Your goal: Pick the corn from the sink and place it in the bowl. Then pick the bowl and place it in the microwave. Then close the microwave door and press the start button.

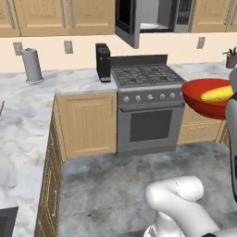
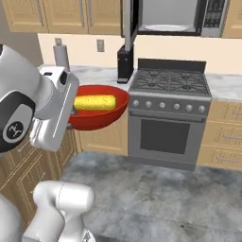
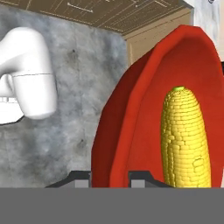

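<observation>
The red bowl [image 2: 101, 119] is up in the air with the corn [image 2: 94, 102] lying inside.

The gripper [image 3: 110, 177] pinches the bowl's rim tight, one finger on each side. In the right base view, the microwave [image 2: 172, 18] sits at 1 o'clock, its door [image 2: 130, 23] wide open, above the stove [image 2: 168, 113].

Glossy red bowl [image 2: 101, 118] (kernelled, bumpy corn [image 2: 95, 102])

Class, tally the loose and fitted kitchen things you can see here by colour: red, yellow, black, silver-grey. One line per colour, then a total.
Red: 1, the bowl
Yellow: 1, the corn
Black: 1, the coffee machine
Silver-grey: 3, the microwave, the stove, the paper towel roll
Total: 6
</observation>
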### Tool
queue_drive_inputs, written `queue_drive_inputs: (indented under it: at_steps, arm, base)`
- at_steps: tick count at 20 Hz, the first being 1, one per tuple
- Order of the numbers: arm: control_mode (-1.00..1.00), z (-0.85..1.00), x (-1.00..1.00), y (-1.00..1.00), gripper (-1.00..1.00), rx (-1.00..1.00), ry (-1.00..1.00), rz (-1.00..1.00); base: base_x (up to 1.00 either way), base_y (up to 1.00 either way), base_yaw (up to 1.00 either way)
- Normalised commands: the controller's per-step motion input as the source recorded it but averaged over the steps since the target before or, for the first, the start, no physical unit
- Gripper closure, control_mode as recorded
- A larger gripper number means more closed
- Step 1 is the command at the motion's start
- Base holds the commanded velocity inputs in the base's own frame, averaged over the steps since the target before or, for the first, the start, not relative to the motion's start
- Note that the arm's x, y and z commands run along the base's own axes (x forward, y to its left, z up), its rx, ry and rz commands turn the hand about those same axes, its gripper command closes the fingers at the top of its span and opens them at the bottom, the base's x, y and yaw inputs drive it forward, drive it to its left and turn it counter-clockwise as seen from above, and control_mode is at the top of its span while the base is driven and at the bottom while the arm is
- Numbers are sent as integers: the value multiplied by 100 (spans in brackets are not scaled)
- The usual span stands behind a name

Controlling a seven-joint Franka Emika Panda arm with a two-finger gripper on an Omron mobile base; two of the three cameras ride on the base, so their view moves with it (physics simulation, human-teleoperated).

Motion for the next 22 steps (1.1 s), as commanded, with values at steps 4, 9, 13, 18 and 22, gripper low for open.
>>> queue_drive_inputs:
  at_steps: [4, 9, 13, 18, 22]
  arm:
    - [100, 0, 0, 0, 100, 0, 0, 0]
    - [100, 0, 0, 0, 100, 0, 0, 0]
    - [100, 0, 0, 0, 100, 0, 0, 0]
    - [100, 0, 0, 0, 100, 0, 0, 0]
    - [100, 0, 0, 0, 100, 0, 0, 0]
  base:
    - [55, -62, 0]
    - [62, -85, 0]
    - [57, -86, 0]
    - [71, -55, -2]
    - [88, 0, -8]
